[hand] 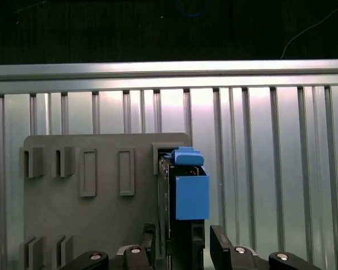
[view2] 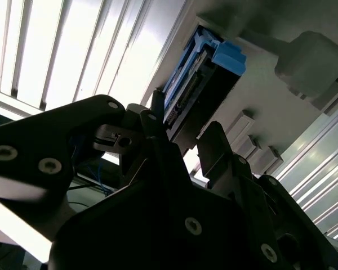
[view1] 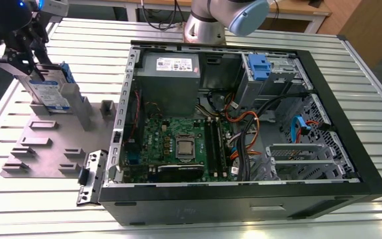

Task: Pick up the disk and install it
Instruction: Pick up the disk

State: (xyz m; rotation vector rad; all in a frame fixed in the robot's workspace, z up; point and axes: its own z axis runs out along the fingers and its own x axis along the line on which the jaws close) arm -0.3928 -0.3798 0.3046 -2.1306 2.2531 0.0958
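end effector (hand: 182, 237) jaws parted astride disk (hand: 190, 194) | disk upright at fixture (hand: 73, 219) edge | slatted table (hand: 270, 169) alongside

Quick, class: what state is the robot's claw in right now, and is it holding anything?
The claw: open, straddling the disk, which stands upright in the grey fixture; not clamped on it.

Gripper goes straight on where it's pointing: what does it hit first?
Probably the disk: it stands on edge in the grey fixture plate, directly ahead of the gripper. How close it is, I cannot tell.
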